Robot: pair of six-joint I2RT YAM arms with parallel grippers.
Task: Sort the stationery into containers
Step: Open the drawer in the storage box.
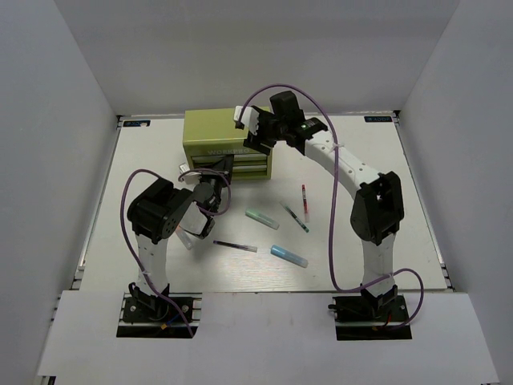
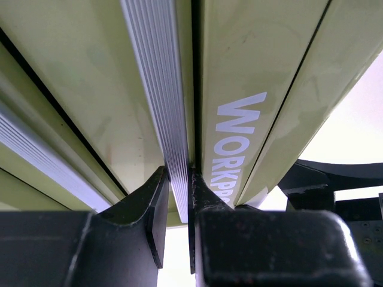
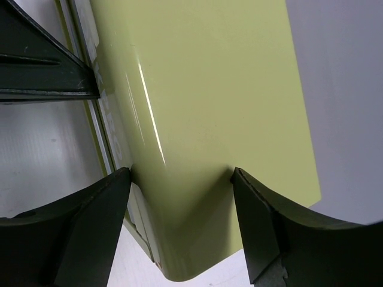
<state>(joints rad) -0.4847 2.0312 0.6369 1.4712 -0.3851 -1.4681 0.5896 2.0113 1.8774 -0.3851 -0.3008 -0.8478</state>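
Note:
The olive-green chest [image 1: 216, 136] stands at the back of the table. My left gripper [image 1: 218, 171] is at its front, shut on a ribbed silver drawer handle [image 2: 161, 89] between the pads [image 2: 178, 182]. My right gripper [image 1: 252, 133] is open, its fingers [image 3: 102, 209] spread over the chest's top right corner [image 3: 203, 119]. Loose on the table lie a mint-green marker [image 1: 262, 218], a red-and-white pen [image 1: 305, 200], a dark teal pen [image 1: 294, 217], a black pen [image 1: 236, 246] and a light-blue marker [image 1: 288, 256].
White walls enclose the table on three sides. Purple cables [image 1: 333, 208] loop off both arms. White lettering [image 2: 239, 137] marks the chest front. The pens lie between the two arm bases, in front of the chest.

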